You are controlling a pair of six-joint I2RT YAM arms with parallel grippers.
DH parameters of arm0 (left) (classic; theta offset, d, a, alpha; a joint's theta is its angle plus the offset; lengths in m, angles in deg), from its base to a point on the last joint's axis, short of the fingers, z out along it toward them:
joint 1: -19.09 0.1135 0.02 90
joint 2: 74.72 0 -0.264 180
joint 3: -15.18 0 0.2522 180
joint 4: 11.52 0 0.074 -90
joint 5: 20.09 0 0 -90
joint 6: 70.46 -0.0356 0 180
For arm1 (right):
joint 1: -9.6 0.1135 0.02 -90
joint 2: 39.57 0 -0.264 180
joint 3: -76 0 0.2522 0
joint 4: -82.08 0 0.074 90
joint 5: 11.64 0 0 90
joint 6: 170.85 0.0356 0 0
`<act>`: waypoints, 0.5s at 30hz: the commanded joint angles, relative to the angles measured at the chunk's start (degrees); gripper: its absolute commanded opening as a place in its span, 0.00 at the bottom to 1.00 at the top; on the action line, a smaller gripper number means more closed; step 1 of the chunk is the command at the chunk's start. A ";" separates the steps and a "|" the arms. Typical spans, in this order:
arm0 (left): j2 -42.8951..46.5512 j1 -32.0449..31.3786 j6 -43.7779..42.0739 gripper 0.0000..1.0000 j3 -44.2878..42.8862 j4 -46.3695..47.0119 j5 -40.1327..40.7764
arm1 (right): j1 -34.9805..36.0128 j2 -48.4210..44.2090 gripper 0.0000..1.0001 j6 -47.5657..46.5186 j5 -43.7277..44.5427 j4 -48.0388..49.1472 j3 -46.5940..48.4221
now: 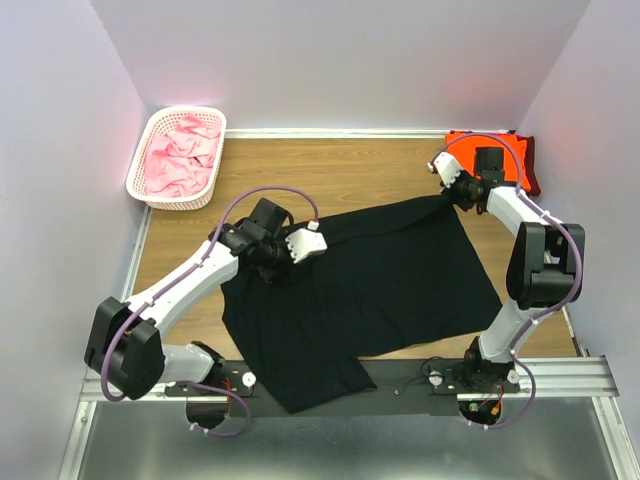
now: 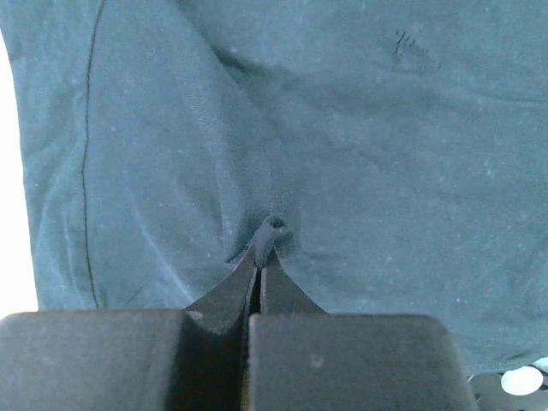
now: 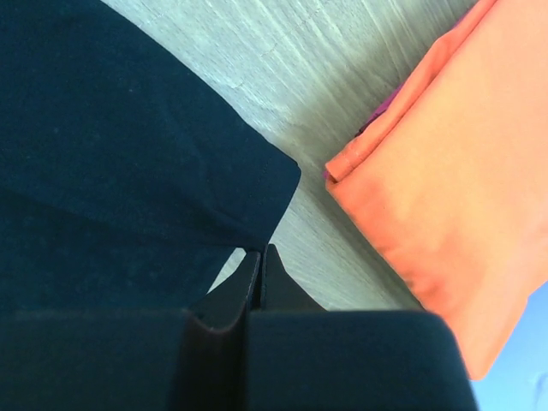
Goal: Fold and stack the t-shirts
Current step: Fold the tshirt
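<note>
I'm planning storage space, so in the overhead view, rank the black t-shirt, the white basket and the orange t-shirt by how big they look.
1. black t-shirt, spread out, by far the largest.
2. white lattice basket.
3. orange t-shirt, folded and partly covered, so its true size is unsure.

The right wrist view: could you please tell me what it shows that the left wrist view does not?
Only the right wrist view shows the folded orange t-shirt and the bare wooden table between it and a corner of the black t-shirt. There the right gripper is shut at that corner's edge. Only the left wrist view shows the left gripper pinching a small pucker mid-cloth, beside a stitched seam, with cloth filling nearly the whole frame. Both show black cloth and closed jaws at it.
</note>
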 commanded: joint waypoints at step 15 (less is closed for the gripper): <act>2.76 0.01 -1.08 0.00 -10.69 -7.75 -12.47 | -1.30 0.14 0.00 -1.92 0.38 -1.37 2.76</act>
